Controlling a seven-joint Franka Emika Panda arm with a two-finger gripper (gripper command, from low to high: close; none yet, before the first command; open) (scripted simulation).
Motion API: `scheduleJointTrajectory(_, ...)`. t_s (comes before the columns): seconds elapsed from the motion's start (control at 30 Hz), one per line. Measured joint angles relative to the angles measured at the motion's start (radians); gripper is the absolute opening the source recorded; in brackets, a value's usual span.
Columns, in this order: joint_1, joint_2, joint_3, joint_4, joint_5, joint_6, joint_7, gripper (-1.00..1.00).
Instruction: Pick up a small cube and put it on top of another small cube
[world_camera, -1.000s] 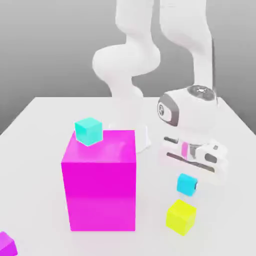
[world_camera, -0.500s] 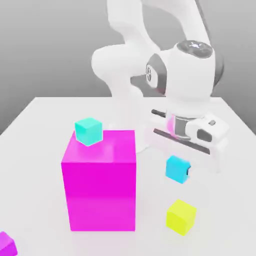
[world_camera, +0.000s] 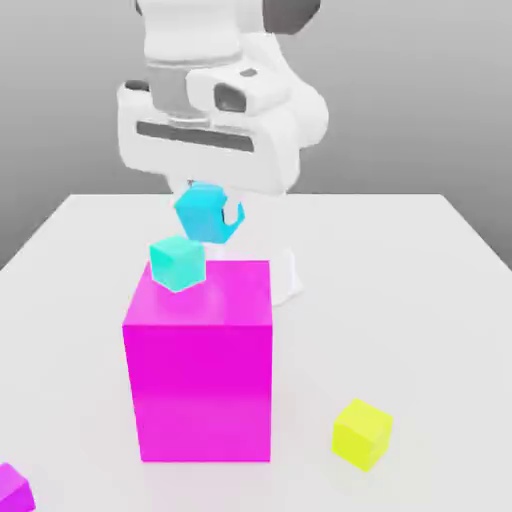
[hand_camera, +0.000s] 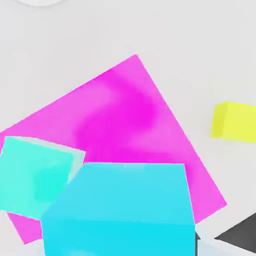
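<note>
The gripper (world_camera: 208, 212), clamped on the sky-blue cube (world_camera: 203, 211), hangs it just above and apparently slightly off-centre of the turquoise cube (world_camera: 178, 262) atop the magenta block (world_camera: 200, 360), poised for stacking

Big magenta block (world_camera: 200, 360) fills near-left table (world_camera: 440, 260); turquoise cube (world_camera: 178, 262) crowds its far-left top corner; right side open bar yellow cube (world_camera: 362, 433).

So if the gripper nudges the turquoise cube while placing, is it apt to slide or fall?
Probably. The turquoise cube sits at a corner of the big magenta block, so a sideways nudge could drop it. Flat faces make rolling unlikely. The sky-blue cube hangs tilted, so it may land edge-first.
</note>
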Motion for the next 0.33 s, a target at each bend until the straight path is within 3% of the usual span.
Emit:
scheduleJointTrajectory(0.07,-0.020,-0.068,-0.003,-0.040,-0.048,-0.011,-0.051,-1.00)
scheduleJointTrajectory(0.2,-0.032,-0.050,-0.046,-0.148,-0.103,0.122,-0.066,-1.00)
scheduleJointTrajectory(0.23,-0.032,-0.041,-0.056,-0.167,-0.111,0.150,-0.065,1.00)
scheduleJointTrajectory(0.33,-0.032,-0.041,-0.056,-0.167,-0.111,0.150,-0.065,1.00)
